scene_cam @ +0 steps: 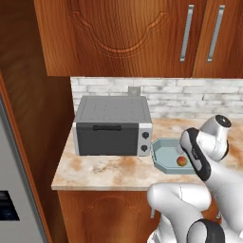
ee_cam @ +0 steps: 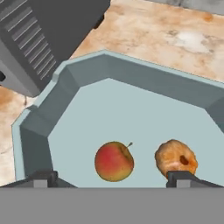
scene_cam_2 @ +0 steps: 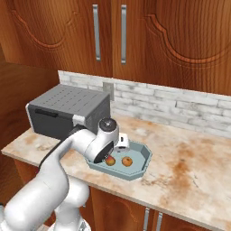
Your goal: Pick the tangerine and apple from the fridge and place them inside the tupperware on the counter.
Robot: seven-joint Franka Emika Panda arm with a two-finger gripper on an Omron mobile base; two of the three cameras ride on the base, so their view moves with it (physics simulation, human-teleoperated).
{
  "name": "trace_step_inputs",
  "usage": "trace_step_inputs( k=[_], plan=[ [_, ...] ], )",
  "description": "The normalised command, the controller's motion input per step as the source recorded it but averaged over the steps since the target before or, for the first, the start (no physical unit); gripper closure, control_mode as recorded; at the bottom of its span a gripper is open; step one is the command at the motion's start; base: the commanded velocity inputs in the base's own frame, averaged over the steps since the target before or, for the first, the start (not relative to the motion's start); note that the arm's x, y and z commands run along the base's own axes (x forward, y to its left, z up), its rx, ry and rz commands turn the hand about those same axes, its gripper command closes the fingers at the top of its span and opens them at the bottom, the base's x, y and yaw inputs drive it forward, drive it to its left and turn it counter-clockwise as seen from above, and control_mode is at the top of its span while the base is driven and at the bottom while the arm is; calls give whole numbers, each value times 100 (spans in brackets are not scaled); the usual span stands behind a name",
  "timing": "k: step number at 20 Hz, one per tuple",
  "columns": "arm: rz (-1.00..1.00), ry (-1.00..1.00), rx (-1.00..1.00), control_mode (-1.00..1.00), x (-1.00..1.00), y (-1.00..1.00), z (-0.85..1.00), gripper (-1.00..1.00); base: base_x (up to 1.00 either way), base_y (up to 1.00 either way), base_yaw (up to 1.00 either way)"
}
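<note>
The pale blue-grey tupperware [ee_cam: 65, 70] [scene_cam_2: 140, 163] [scene_cam: 161, 153] sits on the speckled counter [scene_cam_2: 189, 167] right of the toaster oven. Inside it lie the red apple [ee_cam: 113, 161] [scene_cam_2: 111, 161] with a yellowish patch and, beside it, the orange tangerine [ee_cam: 176, 157] [scene_cam_2: 127, 161]. My gripper [ee_cam: 113, 178] [scene_cam_2: 110, 153] hangs open well above the tupperware, holding nothing. One fruit [scene_cam: 181, 161] peeks out beside my arm in the left base view. The grey fridge [scene_cam: 12, 190] shows at the far left edge.
A grey toaster oven [scene_cam: 113, 126] [scene_cam_2: 67, 110] stands on the counter close to the container's left side. A pale brick backsplash and wooden wall cabinets [scene_cam: 123, 33] rise behind. Bare counter [scene_cam_2: 194, 149] stretches to the right.
</note>
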Motion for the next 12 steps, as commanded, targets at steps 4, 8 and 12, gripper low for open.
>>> trace_step_inputs(
  k=[4, 8, 12],
  plan=[
    [-3, -3, 18, -100, -29, 0, 74, -100, 0, 0, 0],
    [-7, 0, 23, -100, -26, 0, 77, -100, 0, 0, 0],
    [-12, 0, 21, -100, -34, 2, 69, -100, 0, 0, 0]
  ],
)
